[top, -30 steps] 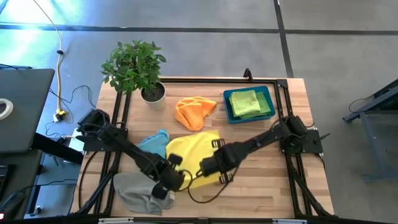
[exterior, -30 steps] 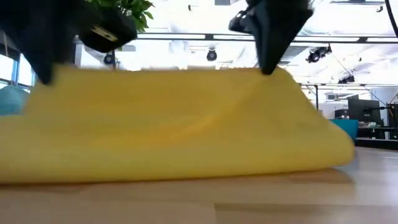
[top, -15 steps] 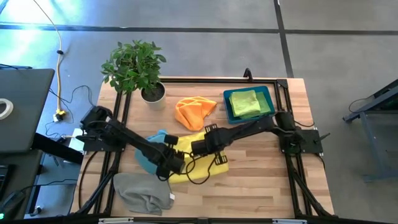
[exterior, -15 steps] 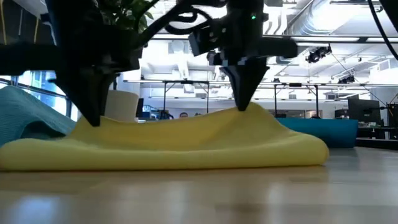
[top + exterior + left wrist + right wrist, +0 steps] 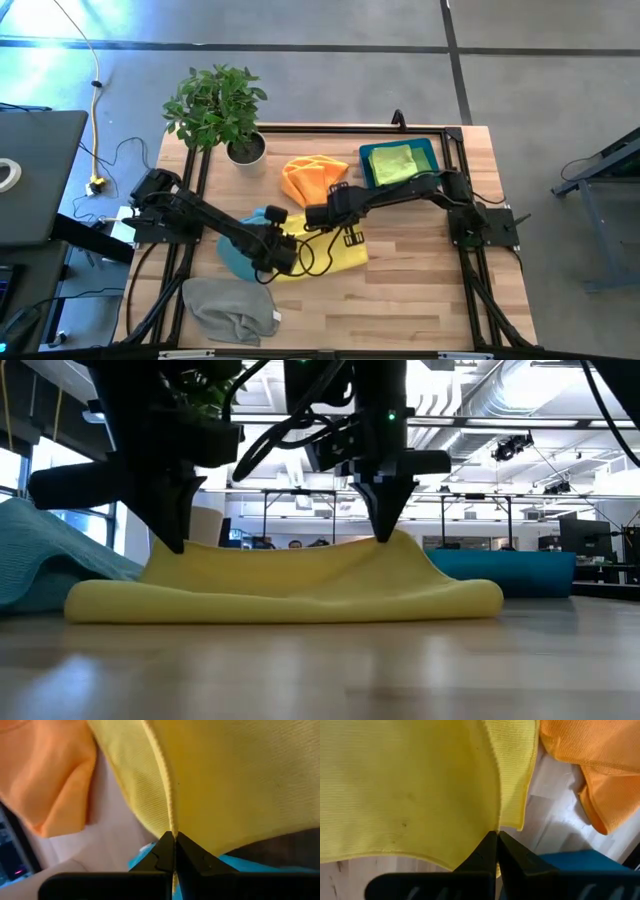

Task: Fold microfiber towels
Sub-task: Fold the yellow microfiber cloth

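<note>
Since carried farther back, both pinched claws, left claw [image 5: 283,247] and right claw [image 5: 322,217], apparently grip the yellow towel [image 5: 340,252].

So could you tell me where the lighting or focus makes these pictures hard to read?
Low view: bright windows and ceiling lights leave both arms as dark silhouettes above the yellow towel, and the near tabletop is blurred. High view: evenly lit, with blue glare on the floor at upper left. Wrist views: sharp on the cloth.
</note>
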Available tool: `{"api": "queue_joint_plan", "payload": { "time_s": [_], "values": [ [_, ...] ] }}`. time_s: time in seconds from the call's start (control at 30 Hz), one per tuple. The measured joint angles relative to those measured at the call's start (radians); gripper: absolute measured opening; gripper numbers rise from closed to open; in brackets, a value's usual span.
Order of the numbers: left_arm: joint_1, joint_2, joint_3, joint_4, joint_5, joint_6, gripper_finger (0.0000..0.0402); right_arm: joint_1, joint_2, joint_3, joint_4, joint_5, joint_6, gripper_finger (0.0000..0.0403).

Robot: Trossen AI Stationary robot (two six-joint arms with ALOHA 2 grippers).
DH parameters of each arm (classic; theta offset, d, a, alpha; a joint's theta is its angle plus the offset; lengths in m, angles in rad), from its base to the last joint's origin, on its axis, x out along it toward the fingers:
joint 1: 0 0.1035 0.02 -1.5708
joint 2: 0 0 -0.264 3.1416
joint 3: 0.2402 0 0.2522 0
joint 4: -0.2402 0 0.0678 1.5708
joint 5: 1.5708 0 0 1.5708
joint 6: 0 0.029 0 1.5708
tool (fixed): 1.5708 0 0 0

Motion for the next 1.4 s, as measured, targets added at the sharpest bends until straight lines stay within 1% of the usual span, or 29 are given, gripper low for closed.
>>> {"api": "queue_joint_plan", "payload": {
  "time_s": [0.07, 0.17, 0.23, 0.33, 0.43, 0.57, 0.67, 0.87, 0.93, 1.1, 1.2, 1.3, 1.4],
  "values": [
    [0.005, 0.0, 0.0, -0.009, -0.026, 0.0, 0.0001, -0.012, 0.0, 0.0, 0.011, -0.001, -0.007, 0.0],
    [0.029, 0.0, 0.0, -0.005, -0.036, 0.0, 0.0001, -0.03, 0.0, -0.006, 0.048, -0.001, -0.02, 0.0],
    [0.045, 0.0, 0.0, -0.002, -0.037, -0.011, 0.0001, -0.04, -0.002, -0.044, 0.114, 0.0, -0.033, 0.0],
    [0.063, 0.0, 0.0, -0.001, -0.038, -0.024, 0.0001, -0.048, -0.003, -0.115, 0.157, -0.009, -0.045, 0.0],
    [0.08, 0.0, 0.0, 0.002, -0.023, -0.027, 0.0001, -0.048, -0.003, -0.18, 0.22, -0.009, -0.051, 0.0],
    [0.113, 0.0, 0.0, 0.004, 0.016, -0.027, 0.0001, -0.046, -0.003, -0.23, 0.273, -0.008, -0.059, 0.0],
    [0.138, 0.0, 0.0, 0.005, 0.017, -0.027, 0.0001, -0.046, -0.003, -0.235, 0.276, 0.017, -0.062, 0.0],
    [0.17, 0.0, -0.005, 0.003, 0.023, -0.027, 0.0003, -0.048, -0.003, -0.235, 0.254, 0.12, -0.067, 0.0],
    [0.177, 0.0, -0.018, 0.005, 0.024, -0.027, 0.001, -0.048, -0.003, -0.235, 0.258, 0.142, -0.07, 0.0],
    [0.198, 0.0, -0.067, 0.038, 0.016, -0.03, 0.0034, -0.049, -0.003, -0.235, 0.279, 0.139, -0.079, 0.0],
    [0.208, 0.0, -0.075, 0.047, 0.0, -0.045, 0.0051, -0.053, -0.004, -0.235, 0.287, 0.139, -0.079, 0.0004],
    [0.212, 0.0, -0.075, 0.048, 0.0, -0.045, 0.0072, -0.057, -0.004, -0.235, 0.278, 0.139, -0.078, 0.0019],
    [0.212, 0.0, -0.075, 0.045, -0.004, -0.039, 0.0095, -0.058, -0.004, -0.234, 0.251, 0.139, -0.078, 0.0043]
  ]
}}
